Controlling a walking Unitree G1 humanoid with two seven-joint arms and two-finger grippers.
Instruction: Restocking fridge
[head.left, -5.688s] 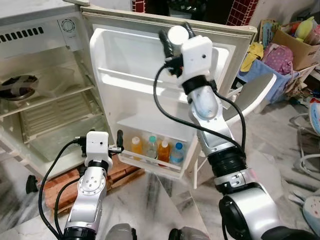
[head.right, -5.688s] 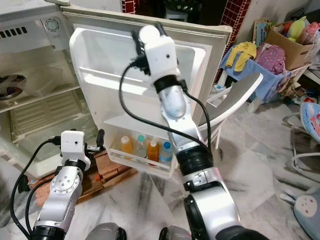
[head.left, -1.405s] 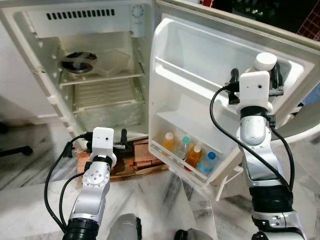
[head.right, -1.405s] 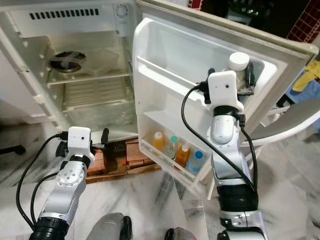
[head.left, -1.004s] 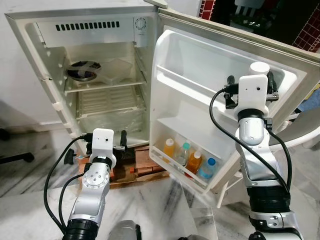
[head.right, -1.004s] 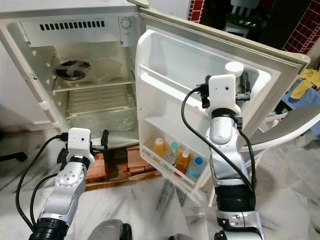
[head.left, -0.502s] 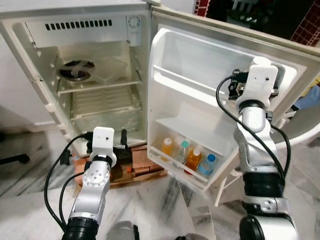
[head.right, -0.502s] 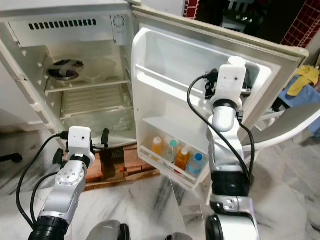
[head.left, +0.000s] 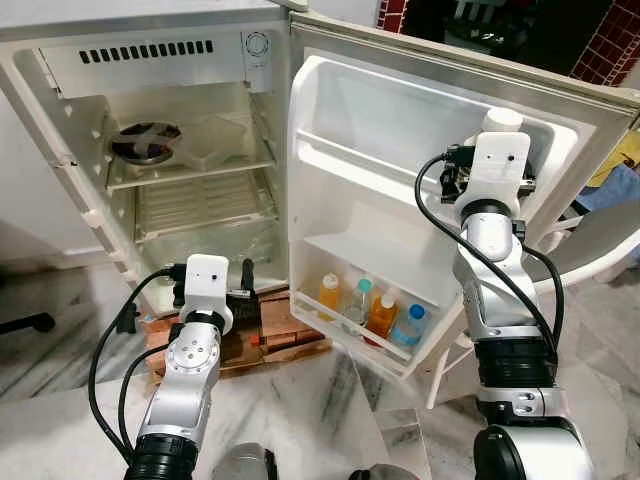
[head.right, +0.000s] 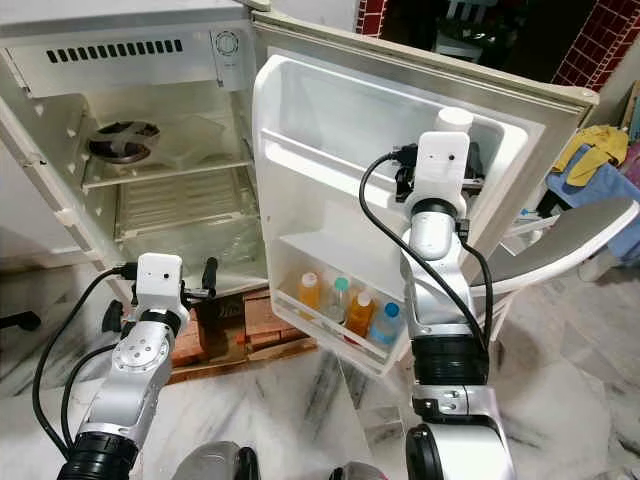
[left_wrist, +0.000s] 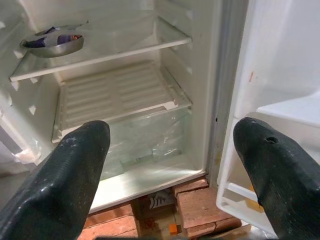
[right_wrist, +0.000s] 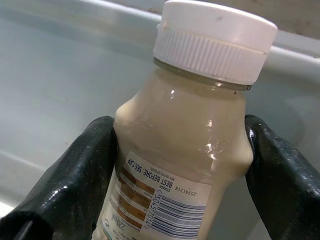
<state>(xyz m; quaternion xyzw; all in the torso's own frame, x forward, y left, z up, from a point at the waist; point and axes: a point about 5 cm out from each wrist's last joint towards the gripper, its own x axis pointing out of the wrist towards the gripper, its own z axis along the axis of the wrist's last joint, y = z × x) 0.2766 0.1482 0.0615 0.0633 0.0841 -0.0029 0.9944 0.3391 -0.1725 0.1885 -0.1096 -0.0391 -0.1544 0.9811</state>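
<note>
— What stands before the robot?
— A fridge (head.left: 150, 150), open, on a marbled floor (head.left: 330, 400).
— And the bottle (right_wrist: 185, 150)?
— Pale beige liquid, ribbed white cap, barcode label. The right gripper (right_wrist: 180, 165) clamps its two fingers on its sides, high by the door's (head.left: 400, 150) upper shelf.
— The other arm?
— The left gripper (left_wrist: 170, 165) hangs low, fingers apart, facing the fridge's shelves.

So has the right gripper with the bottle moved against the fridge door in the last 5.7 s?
Yes. The right gripper, shut on the bottle, went from the door's top middle to its outer edge, by the upper shelf.
</note>
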